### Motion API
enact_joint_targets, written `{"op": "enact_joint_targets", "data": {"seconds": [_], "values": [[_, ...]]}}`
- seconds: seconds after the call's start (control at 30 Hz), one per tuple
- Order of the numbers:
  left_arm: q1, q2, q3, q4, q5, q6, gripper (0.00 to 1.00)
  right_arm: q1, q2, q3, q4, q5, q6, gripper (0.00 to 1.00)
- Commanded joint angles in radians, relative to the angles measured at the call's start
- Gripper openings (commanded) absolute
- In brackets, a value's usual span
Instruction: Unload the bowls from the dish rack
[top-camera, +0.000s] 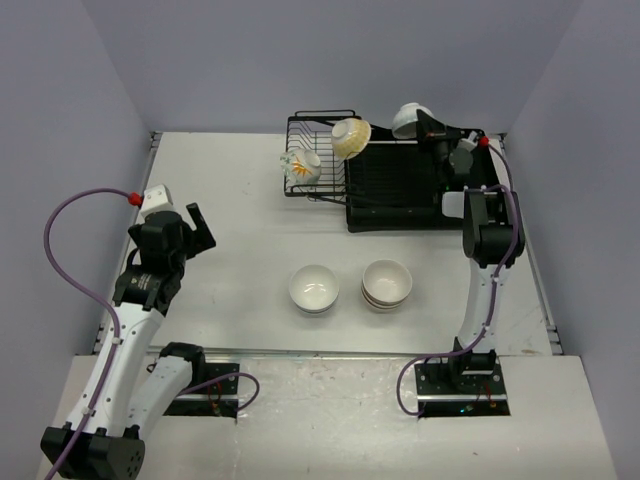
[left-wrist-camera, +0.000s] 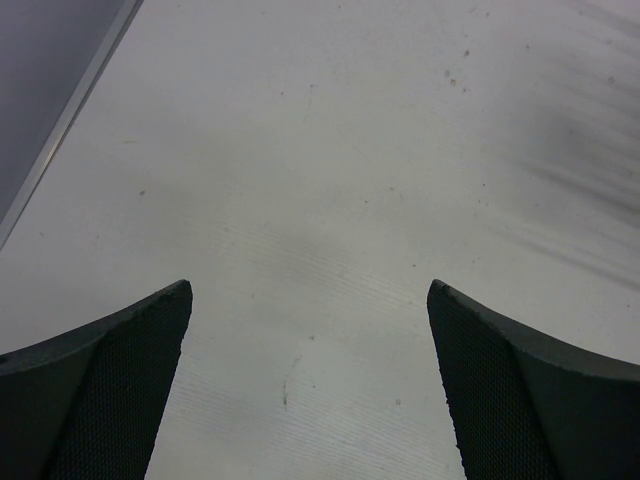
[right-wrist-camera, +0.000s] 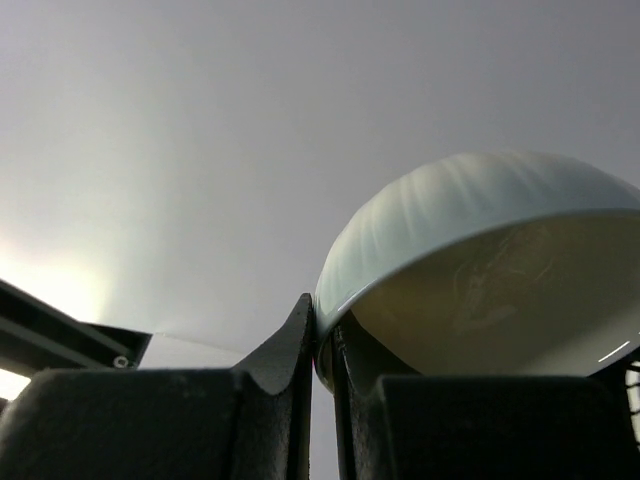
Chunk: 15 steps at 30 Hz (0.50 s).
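The black dish rack (top-camera: 318, 158) with its flat drainer tray (top-camera: 395, 190) stands at the far side. A flower-pattern bowl (top-camera: 301, 167) and a cream-yellow bowl (top-camera: 351, 137) sit on edge in the rack. My right gripper (top-camera: 424, 122) is shut on the rim of a white bowl (top-camera: 408, 118), held above the tray's far edge; the bowl is at the right of the right wrist view (right-wrist-camera: 480, 260). A white bowl (top-camera: 314, 288) and a stack of tan-banded bowls (top-camera: 387, 284) rest on the table. My left gripper (top-camera: 200, 228) is open and empty over bare table (left-wrist-camera: 310, 250).
Purple walls enclose the table on three sides. The right arm (top-camera: 488, 235) stands beside the tray's right end. A metal strip (top-camera: 330, 353) runs along the near table edge.
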<state>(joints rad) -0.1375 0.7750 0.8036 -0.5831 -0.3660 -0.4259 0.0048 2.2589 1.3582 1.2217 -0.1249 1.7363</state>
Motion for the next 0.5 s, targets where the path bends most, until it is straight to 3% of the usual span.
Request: {"op": "enact_joint_targets", "data": {"seconds": [0.0,0.17,0.23,0.37,0.47], "values": [[0.007,-0.010,0.006,0.046,0.012,0.021,1.00,0.001,-0.113,0.050,0.435,-0.035,0.029,0.00],[0.007,-0.011,0.008,0.046,0.009,0.021,1.00,0.001,-0.229,0.004,0.423,-0.131,-0.030,0.00],[0.007,-0.013,0.008,0.046,0.006,0.021,1.00,0.003,-0.352,-0.039,0.351,-0.235,-0.101,0.00],[0.007,-0.016,0.009,0.042,-0.005,0.018,1.00,0.035,-0.602,-0.112,0.062,-0.424,-0.301,0.00],[0.013,-0.026,0.011,0.039,-0.022,0.013,1.00,0.128,-0.842,-0.188,-0.331,-0.466,-0.620,0.00]]}}
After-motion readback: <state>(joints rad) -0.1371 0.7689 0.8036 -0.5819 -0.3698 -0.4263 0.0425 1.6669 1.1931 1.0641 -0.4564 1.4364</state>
